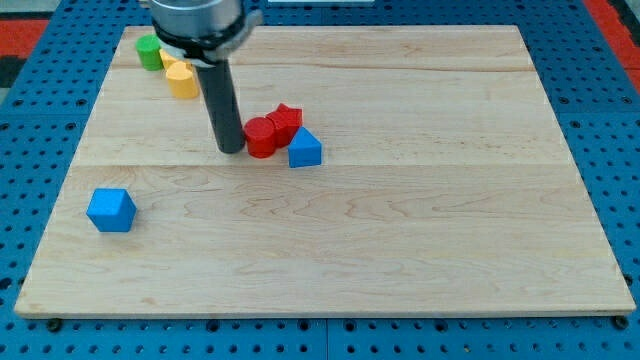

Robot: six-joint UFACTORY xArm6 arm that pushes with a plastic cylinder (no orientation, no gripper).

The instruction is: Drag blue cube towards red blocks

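Tip moving by the red blocks, blue cube far off near the board's left edge.

My tip (231, 149) is a bare rod with nothing to open or pinch; it is just left of the red cylinder (260, 137), which touches the red block (287, 121) beside a blue wedge (305, 149). The blue cube (110, 210) sits alone, well apart, toward the bottom-left corner. It looks light, rigid and apt to slide or spin on smooth wood, so I judge a push square on its left face, centred, is best.
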